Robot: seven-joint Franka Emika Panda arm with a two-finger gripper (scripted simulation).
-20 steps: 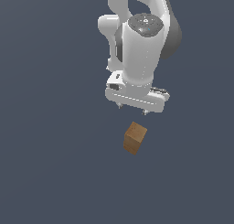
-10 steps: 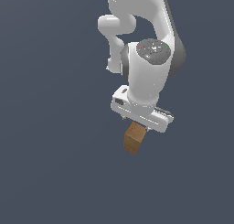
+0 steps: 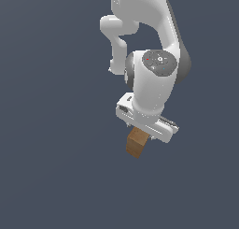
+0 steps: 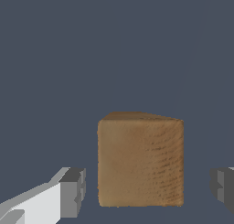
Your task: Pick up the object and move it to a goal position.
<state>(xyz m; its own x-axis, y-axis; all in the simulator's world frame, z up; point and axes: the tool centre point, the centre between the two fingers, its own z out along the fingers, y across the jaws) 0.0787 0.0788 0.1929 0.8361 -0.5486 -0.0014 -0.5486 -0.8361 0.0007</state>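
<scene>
Straddling cube — fingers apart.

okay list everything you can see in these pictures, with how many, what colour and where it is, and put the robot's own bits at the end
cube: one, brown wood texture with a lighter top face, on the floor directly under the tool, between its fingers with a gap on each side in the wrist view
floor: one, plain dark blue-grey, fills the whole background
arm: one, white with dark grey joints, comes down from the top of the exterior view
tool: one, white body with grey fingertips, open, straddling the cube without touching it
</scene>
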